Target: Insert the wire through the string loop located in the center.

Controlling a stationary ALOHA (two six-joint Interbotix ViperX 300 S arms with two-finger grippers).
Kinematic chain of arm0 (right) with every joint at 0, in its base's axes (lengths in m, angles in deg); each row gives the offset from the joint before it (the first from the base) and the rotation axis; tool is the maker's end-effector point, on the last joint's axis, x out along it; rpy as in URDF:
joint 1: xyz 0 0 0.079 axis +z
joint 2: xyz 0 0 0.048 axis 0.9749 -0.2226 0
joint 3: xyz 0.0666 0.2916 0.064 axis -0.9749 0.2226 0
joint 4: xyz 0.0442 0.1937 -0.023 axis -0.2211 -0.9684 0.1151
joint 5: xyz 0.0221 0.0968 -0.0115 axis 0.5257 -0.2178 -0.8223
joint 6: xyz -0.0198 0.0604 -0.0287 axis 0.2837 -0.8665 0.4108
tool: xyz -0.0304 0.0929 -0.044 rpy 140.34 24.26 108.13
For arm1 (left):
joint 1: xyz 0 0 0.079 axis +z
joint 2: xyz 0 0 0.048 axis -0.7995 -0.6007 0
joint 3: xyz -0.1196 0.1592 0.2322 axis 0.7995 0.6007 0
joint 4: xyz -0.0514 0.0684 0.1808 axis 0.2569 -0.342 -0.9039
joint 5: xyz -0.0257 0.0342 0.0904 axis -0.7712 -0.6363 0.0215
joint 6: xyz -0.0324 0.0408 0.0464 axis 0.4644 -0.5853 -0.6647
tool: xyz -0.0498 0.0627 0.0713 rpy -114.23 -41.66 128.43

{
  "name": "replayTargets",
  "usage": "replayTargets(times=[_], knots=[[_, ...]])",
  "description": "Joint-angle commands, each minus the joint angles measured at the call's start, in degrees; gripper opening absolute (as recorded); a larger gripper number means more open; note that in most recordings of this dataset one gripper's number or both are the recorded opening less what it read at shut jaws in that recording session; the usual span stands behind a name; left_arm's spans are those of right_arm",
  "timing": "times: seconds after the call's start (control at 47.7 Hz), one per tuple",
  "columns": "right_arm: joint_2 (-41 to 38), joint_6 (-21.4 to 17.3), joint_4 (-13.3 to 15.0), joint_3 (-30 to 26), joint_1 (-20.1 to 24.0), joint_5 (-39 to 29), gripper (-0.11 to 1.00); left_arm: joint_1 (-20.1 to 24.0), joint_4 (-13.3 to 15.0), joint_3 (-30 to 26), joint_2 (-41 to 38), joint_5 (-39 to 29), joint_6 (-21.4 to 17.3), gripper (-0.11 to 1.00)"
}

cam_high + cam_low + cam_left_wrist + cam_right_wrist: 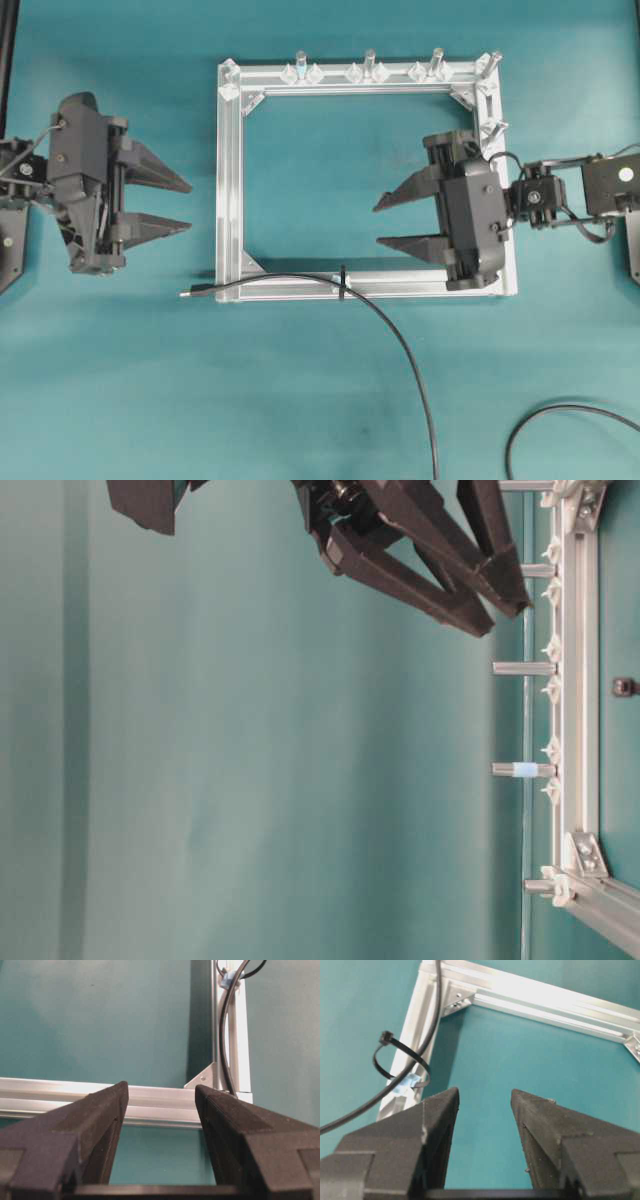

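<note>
The wire (400, 345) comes up from the table's front edge and curves onto the front bar of the silver frame (229, 180). It passes through the string loop (343, 282) at that bar's middle, and its plug tip (190, 293) lies just past the front left corner. In the right wrist view the wire (422, 1045) runs through the string loop (395, 1055). The left gripper (190, 206) is open and empty, left of the frame. The right gripper (377, 225) is open and empty, over the frame's inside. Both wrist views show bare jaws, left (161, 1088) and right (484, 1091).
Several silver upright pegs (369, 62) stand on the frame's far bar and at its right corner (492, 128). A further black cable curve (560, 415) lies on the teal table at the front right. The table-level view shows black fingers (430, 565) near the pegs (522, 668).
</note>
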State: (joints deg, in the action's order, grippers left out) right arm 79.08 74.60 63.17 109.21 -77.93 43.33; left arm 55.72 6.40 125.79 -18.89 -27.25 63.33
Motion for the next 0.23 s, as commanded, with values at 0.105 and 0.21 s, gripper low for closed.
replayTargets(times=[0.105, 0.21], knots=[[1.2, -0.1, 0.0, -0.3, -0.7, 0.2, 0.51, 0.8, -0.2, 0.2, 1.8, 0.3, -0.5, 0.57], [1.2, -0.1, 0.0, -0.1, -0.8, 0.2, 0.51, 1.0, -0.1, 0.4, 2.4, 0.3, -0.4, 0.57]])
